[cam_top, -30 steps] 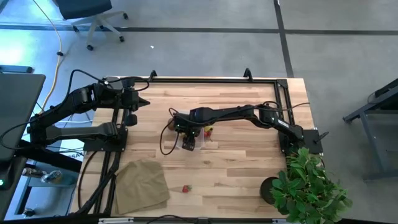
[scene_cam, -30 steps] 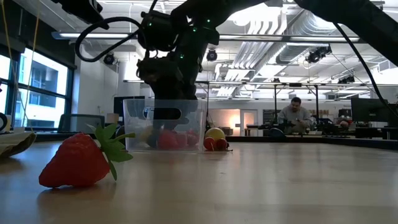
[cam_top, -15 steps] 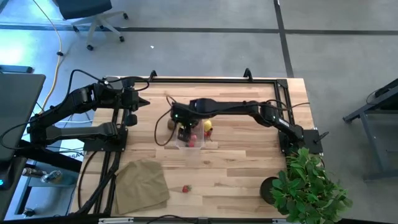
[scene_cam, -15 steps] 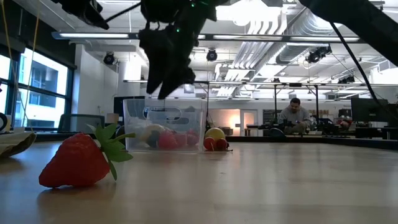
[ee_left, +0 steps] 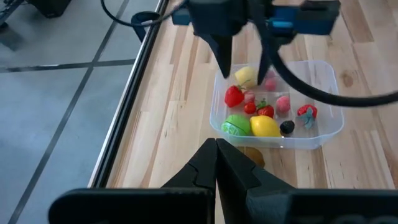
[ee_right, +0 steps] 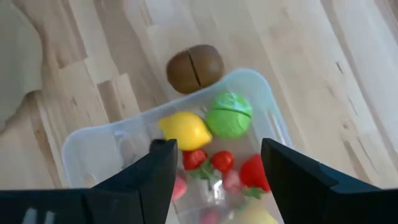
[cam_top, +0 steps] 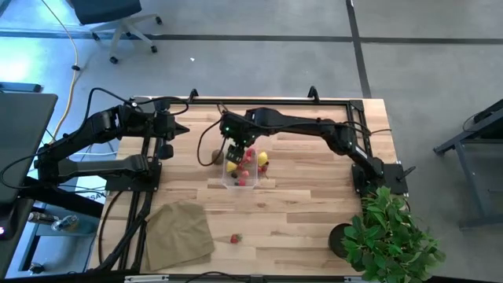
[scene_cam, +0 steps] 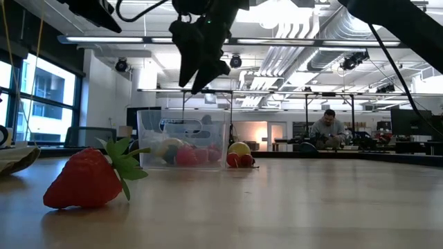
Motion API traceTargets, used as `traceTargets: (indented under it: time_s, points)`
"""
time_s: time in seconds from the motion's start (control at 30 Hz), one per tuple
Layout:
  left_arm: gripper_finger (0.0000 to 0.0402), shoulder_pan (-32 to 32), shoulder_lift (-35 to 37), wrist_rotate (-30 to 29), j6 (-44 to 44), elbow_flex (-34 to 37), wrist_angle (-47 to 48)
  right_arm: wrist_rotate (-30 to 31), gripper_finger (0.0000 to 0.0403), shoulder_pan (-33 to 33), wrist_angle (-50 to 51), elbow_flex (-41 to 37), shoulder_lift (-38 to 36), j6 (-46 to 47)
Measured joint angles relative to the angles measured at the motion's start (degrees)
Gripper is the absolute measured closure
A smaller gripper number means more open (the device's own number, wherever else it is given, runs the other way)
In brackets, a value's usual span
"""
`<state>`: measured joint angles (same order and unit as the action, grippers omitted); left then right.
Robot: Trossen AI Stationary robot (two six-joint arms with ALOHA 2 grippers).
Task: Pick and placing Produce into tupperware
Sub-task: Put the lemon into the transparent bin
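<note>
Tupperware (cam_top: 241, 170) mid-table already holds a lemon (ee_right: 185, 130), a green ball (ee_right: 229, 114) and red berries, and the right gripper (cam_top: 233, 147) hangs empty and open above it, so I judge the kiwi (ee_right: 194, 67) just beside it comes next, while the closed left gripper (cam_top: 179, 127) waits well apart.
</note>
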<state>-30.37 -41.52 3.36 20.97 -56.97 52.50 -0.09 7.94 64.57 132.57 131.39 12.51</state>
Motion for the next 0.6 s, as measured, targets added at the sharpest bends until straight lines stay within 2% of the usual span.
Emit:
traceTargets:
  time_s: [0.6]
  points:
    - [0.0401, 0.0, 0.0, 0.0, 0.0, 0.0, 0.0, -0.2, 0.0179, 2.6, 5.2, -0.1, -1.8, 0.4]
